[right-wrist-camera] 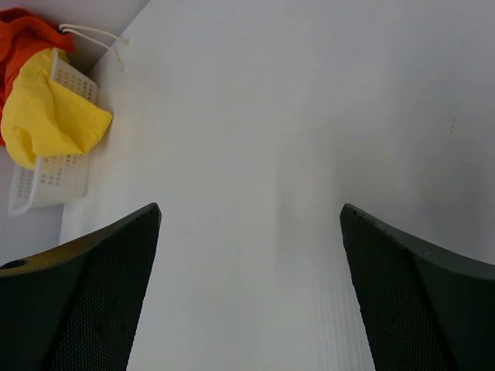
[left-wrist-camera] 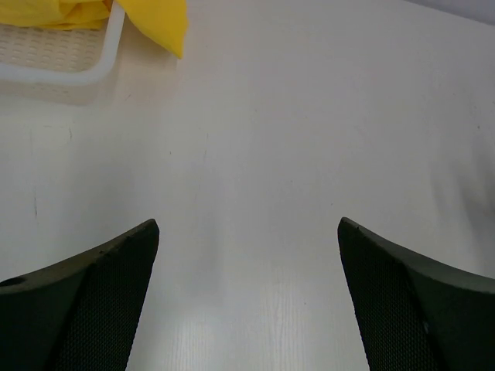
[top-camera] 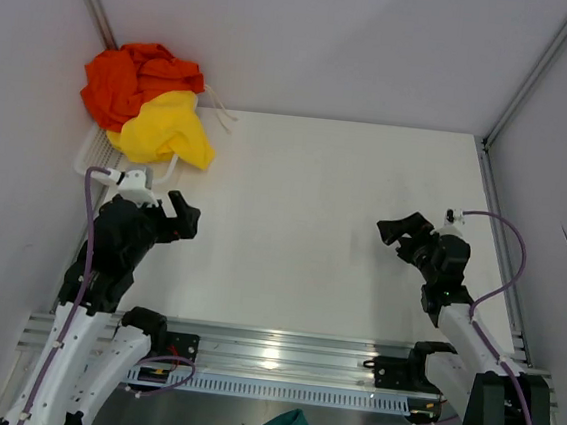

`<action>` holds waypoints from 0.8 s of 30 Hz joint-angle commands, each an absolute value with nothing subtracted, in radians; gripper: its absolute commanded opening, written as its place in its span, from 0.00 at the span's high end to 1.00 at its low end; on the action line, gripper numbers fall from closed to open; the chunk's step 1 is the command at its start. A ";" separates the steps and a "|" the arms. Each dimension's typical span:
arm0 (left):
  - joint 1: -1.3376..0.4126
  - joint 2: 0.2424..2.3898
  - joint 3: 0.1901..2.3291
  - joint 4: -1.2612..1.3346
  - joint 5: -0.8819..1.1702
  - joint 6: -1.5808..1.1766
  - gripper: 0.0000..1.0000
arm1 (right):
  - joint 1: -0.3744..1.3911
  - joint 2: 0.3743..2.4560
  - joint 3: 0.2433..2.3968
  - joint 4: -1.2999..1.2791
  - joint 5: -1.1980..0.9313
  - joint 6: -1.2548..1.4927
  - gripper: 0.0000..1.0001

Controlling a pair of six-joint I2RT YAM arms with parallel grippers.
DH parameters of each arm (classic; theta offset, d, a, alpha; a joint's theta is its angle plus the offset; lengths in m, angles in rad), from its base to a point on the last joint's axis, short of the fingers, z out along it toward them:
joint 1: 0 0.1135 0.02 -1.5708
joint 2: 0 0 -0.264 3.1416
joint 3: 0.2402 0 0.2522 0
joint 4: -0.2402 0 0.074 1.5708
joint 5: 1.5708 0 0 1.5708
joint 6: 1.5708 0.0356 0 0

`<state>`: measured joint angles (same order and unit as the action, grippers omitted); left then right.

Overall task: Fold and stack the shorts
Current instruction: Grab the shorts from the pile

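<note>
1. Location of garments. The orange-red shorts (top-camera: 125, 82) and the yellow shorts (top-camera: 166, 126) sit crumpled together in a white basket (top-camera: 90, 157) at the far-left corner of the table (top-camera: 312, 225). The orange-red pair lies to the rear, against the wall. The yellow pair spills over the basket's front rim.
2. Grippers. The left gripper (top-camera: 187, 215) hovers over bare table near the basket, jaws spread wide and holding nothing. The right gripper (top-camera: 394, 235) is likewise wide apart and empty, well away from the basket.
3. Hazard: double pick. The two pairs overlap, so a pinch near their boundary would probably lift both at once.
4. Hazard: basket drag. The basket looks light, and fabric catching on its rim could slide or tip it during a pull.
5. Hazard: white drawstrings (top-camera: 220, 108). They trail onto the bare table. A cord might snag on the basket's lattice, or be gripped in place of cloth.
6. Hazard: slip. The fabric appears thin, so a shallow pinch may let go partway, leaving the pair twisted and hard to flatten.
</note>
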<state>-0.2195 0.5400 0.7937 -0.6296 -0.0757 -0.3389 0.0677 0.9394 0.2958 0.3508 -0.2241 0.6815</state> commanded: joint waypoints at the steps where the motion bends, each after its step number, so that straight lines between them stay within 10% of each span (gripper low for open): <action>1: -0.210 0.549 0.793 -0.609 -0.080 -0.325 0.01 | 0.064 0.930 0.341 0.390 -0.192 0.701 0.01; 24: 0.189 1.189 1.175 -0.492 0.062 -0.851 0.01 | 0.129 0.821 0.272 0.345 -0.018 0.604 0.01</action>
